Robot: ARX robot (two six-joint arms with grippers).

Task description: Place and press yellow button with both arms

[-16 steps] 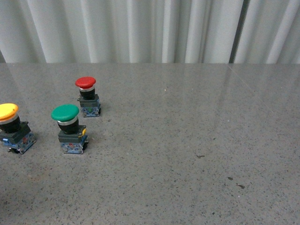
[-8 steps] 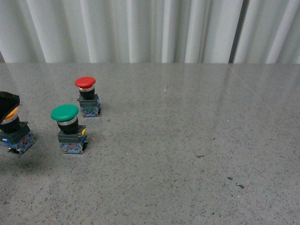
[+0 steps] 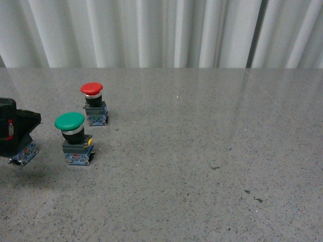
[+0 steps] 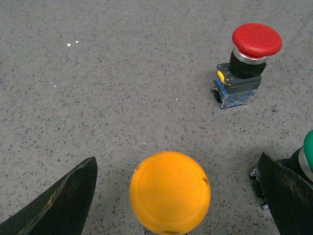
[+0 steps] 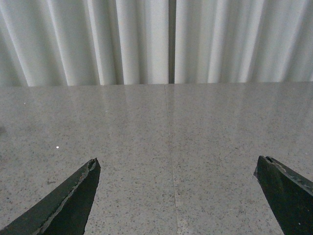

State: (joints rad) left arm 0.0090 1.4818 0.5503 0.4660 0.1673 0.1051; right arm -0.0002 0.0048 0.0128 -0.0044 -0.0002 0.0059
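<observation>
The yellow button's cap shows in the left wrist view between the two black fingers of my left gripper, which is open and not touching it. In the front view my left gripper is over the button at the far left edge and hides the cap; only the button's grey-blue base shows. My right gripper is open and empty over bare tabletop; it does not show in the front view.
A green-capped button stands just right of the yellow one, its edge showing in the left wrist view. A red-capped button stands behind it, also in the left wrist view. The grey stone table ends at a white curtain.
My left gripper has come into the front view from the left edge and now covers the yellow cap, which was fully visible a second ago. The buttons have not moved.
</observation>
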